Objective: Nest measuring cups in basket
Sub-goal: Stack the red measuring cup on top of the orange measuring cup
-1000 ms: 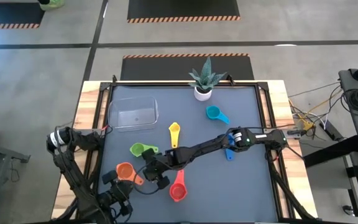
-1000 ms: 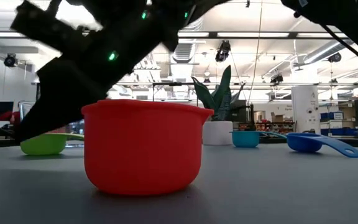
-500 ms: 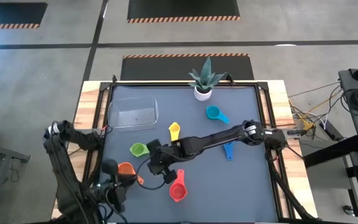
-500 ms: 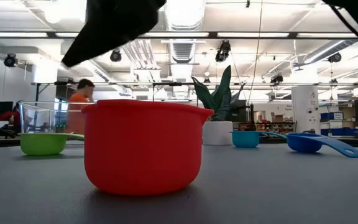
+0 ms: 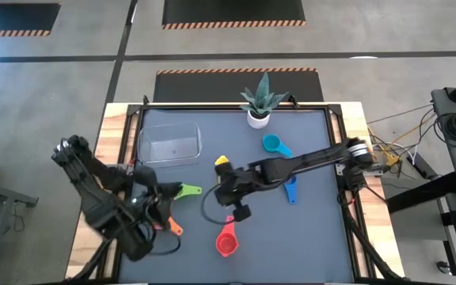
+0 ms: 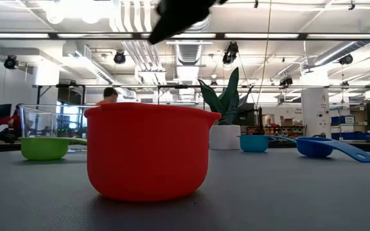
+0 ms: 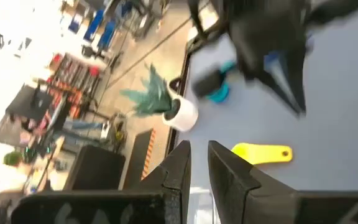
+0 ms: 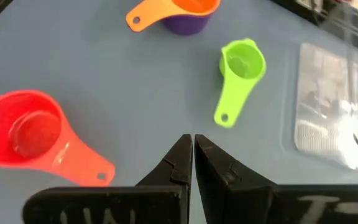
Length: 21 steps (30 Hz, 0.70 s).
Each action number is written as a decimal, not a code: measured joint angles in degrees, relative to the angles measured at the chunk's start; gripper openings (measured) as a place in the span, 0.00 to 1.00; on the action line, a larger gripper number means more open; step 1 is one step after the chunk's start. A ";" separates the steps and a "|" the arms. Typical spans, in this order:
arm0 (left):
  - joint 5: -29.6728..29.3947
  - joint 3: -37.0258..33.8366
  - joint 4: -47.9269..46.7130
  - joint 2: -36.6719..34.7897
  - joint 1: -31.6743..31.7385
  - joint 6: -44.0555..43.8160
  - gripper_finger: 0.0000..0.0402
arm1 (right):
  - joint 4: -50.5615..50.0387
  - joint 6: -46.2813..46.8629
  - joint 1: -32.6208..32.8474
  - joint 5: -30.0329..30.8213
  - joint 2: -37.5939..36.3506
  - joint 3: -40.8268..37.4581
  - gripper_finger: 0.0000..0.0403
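On the left of the worktop (image 5: 315, 237), the left pincer (image 7: 196, 163) is raised near the green cup (image 5: 182, 191) and the orange cup (image 8: 178, 7); its fingers are pressed almost together with nothing between them. The orange cup sits in a purple cup (image 8: 188, 23), so one nesting is done. Behind them the basket (image 5: 169, 146) stands empty at the far left corner.

Toward the middle, the right pincer (image 8: 193, 155) hangs above the worktop between the yellow cup (image 5: 221, 163) and the red cup (image 5: 226, 242), fingers pressed together, holding nothing. Further right lie the blue cup (image 5: 291, 190) and the teal cup (image 5: 273, 144), with a potted plant (image 5: 260, 103) behind.

The next grasp probably goes best by spreading the fingers first, coming down over a cup's flat handle or rim, and lifting straight up so neighbouring cups are not knocked. Largest cups should go into the basket first.
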 joint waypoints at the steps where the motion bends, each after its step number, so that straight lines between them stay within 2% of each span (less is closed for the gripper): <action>1: 0.41 -1.96 1.64 -0.90 1.02 0.08 0.09 | 0.63 0.59 -0.17 0.00 -2.12 -2.39 0.02; 5: 1.61 -11.50 11.92 -4.94 4.36 1.82 0.09 | 4.88 4.64 -0.28 1.42 -9.95 -11.41 0.02; 9: 5.97 -23.50 32.67 -8.90 7.48 8.60 0.09 | 9.94 7.47 -0.28 3.36 -16.22 -18.93 0.02; 12: 14.96 -33.04 56.67 -10.73 9.91 20.70 0.09 | 13.86 8.66 -0.29 4.76 -20.20 -23.14 0.02; 16: 33.65 -44.09 88.24 -11.07 13.12 40.16 0.09 | 17.66 9.11 -0.30 5.01 -23.95 -27.33 0.02; 19: 43.00 -49.04 98.85 -11.98 15.32 48.12 0.09 | 19.79 10.20 -0.30 5.90 -26.07 -29.55 0.02; 21: 44.15 -51.09 99.93 -14.01 16.89 49.92 0.09 | 19.77 11.16 -0.30 6.02 -26.97 -30.94 0.02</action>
